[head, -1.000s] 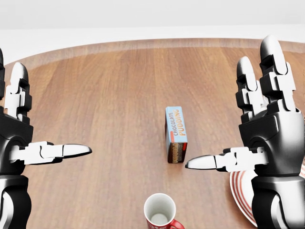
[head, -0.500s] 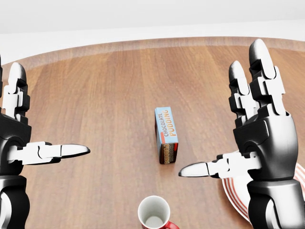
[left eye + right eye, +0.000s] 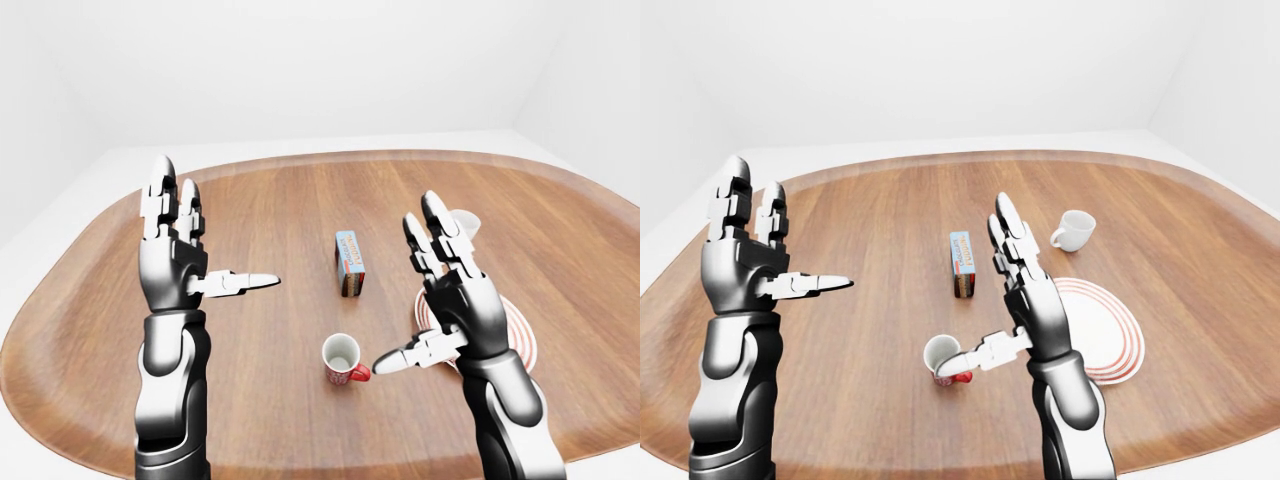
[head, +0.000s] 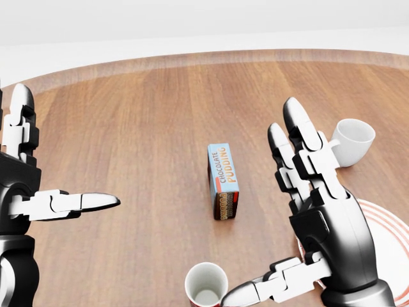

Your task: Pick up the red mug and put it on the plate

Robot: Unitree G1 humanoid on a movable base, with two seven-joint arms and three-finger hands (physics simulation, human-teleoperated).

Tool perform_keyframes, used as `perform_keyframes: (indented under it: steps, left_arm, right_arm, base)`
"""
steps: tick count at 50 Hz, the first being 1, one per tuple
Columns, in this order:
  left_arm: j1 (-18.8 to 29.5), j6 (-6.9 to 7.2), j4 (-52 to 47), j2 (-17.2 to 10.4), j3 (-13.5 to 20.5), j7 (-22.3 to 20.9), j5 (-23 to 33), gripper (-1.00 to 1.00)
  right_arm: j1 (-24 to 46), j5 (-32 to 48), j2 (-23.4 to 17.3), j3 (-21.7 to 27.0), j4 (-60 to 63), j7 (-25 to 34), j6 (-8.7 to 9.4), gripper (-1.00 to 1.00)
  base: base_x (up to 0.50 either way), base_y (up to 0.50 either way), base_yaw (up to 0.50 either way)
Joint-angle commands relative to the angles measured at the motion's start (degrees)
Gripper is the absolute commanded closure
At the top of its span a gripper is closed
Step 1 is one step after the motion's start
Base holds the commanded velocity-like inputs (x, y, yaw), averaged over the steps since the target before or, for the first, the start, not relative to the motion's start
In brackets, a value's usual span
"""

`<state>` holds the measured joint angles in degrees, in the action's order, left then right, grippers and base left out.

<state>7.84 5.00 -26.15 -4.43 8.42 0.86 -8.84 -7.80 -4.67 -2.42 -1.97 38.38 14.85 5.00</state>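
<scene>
I have both hands up over the table (image 3: 90,330), and neither holds anything. My right hand (image 3: 1025,300) has its fingers spread wide and pointing up, with the thumb stuck out sideways toward the view's left. In the right-eye view that thumb tip sits right at the mug's rim; I cannot tell whether it touches. My left hand (image 3: 180,262) is spread the same way, fingers up and thumb pointing toward the view's right, well apart from everything on the table.

The mug (image 3: 342,359) stands upright near the bottom of the left-eye view, white inside and red outside, its handle toward the view's right. It is on the bare wood, not on the plate (image 3: 1102,330). The plate, white with red rings, lies just to the right of the mug in the right-eye view, partly behind my right arm.

Above the mug in the head view stands a box (image 4: 223,181) labelled chocolate pudding, clear of the mug and of both hands. A white cup (image 3: 1073,229) stands upright above the plate in the right-eye view, apart from it.
</scene>
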Motion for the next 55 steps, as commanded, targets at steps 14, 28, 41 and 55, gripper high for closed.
perform_keyframes:
  steps: [14, 28, 41, 55]
  left_arm:
    - [-0.4, 0.00, -0.7, -0.1, 0.3, 0.0, -0.1, -1.00]
    - [0.0, 0.00, -0.7, -0.2, 0.6, 0.1, -0.2, -1.00]
    - [0.0, 0.00, -1.2, -0.2, 0.5, 0.1, -0.3, -1.00]
    - [0.0, 0.00, -0.8, -0.3, 0.7, 0.1, -0.4, -1.00]
  right_arm:
    - [-0.7, 2.5, -0.5, -5.4, -3.0, 2.7, 0.00, -1.00]
    - [1.6, 7.1, -0.7, -10.4, -8.3, 3.9, 0.00, -1.00]
    - [1.7, 11.9, -0.5, -11.2, -10.3, 5.9, 0.00, -1.00]
    - [2.1, 16.0, -0.4, -11.8, -11.8, 7.1, 0.00, -1.00]
  base:
    - [0.00, 0.00, 0.00]
    - [0.00, 0.00, 0.00]
    - [0.00, 0.00, 0.00]
    - [0.00, 0.00, 0.00]
